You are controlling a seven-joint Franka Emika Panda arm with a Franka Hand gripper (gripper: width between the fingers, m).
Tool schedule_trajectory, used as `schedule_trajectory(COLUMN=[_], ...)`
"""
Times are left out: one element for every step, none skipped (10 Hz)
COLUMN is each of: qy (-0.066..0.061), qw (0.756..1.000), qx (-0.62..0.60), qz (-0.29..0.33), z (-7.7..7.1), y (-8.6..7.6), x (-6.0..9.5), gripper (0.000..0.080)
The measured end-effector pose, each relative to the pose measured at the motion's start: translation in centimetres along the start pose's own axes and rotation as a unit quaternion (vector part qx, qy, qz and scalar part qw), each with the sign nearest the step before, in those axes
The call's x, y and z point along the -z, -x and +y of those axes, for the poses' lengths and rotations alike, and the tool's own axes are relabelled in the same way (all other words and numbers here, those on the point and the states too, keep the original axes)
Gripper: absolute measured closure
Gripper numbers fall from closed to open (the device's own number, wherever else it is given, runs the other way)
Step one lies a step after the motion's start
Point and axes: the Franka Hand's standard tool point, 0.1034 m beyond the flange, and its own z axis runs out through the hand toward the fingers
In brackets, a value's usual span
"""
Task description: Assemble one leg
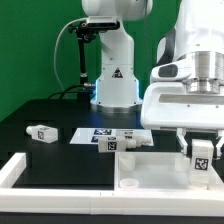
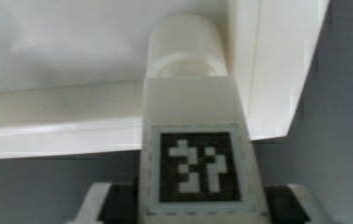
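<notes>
At the exterior view's right, your gripper (image 1: pixel 202 166) hangs over the panel (image 1: pixel 140 186). Its fingers are closed on the leg (image 1: pixel 203 152), pinching it from both sides. The leg sits directly between the fingertips, and its tag (image 1: pixel 203 157) faces the camera. It is low over the panel's floor, close to the near rim; you cannot tell whether it touches.

From the wrist, the leg (image 2: pixel 194 115) runs straight out from between the dark fingers (image 2: pixel 105 202) of the gripper (image 2: pixel 191 208). Its tag (image 2: pixel 194 165) is turned toward the lens. The round end (image 2: pixel 191 60) is the part farthest from the fingertips and points into a corner of the panel (image 2: pixel 276 70), where two raised walls meet. You cannot tell whether that end touches the wall.

Behind the panel, on the black table (image 1: pixel 30 115), lies the marker board (image 1: pixel 92 132). Two loose legs (image 1: pixel 110 142) rest at its near edge, just beside the panel's far rim. Another spare (image 1: pixel 42 132) lies well apart, toward the exterior view's left.
</notes>
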Motion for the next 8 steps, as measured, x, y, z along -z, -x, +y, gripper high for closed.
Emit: schedule_trajectory(qy=[0.001,0.001,0.001,0.001,0.001,0.002,0.001,-0.007], qw=[1.0,1.0,1.0,1.0,1.0,1.0,0.999,0.999], qx=[-0.003,-0.003,-0.004,-0.004,-0.004,0.004,0.01,-0.006], qz=[-0.001,-0.001,-0.001,-0.001,-0.001,-0.005,-0.031,-0.052], z=[0.0,0.0,0.0,0.0,0.1,0.2,1.1,1.2], y=[-0.1,-0.1,-0.1,-0.1,-0.1,-0.3,-1.3,-2.1], x=[0.0,0.0,0.0,0.0,0.0,0.0,0.7,1.6], gripper=[0.0514,0.0514,0.0514,0.0424,0.0286,0.0189,0.0189,0.0158])
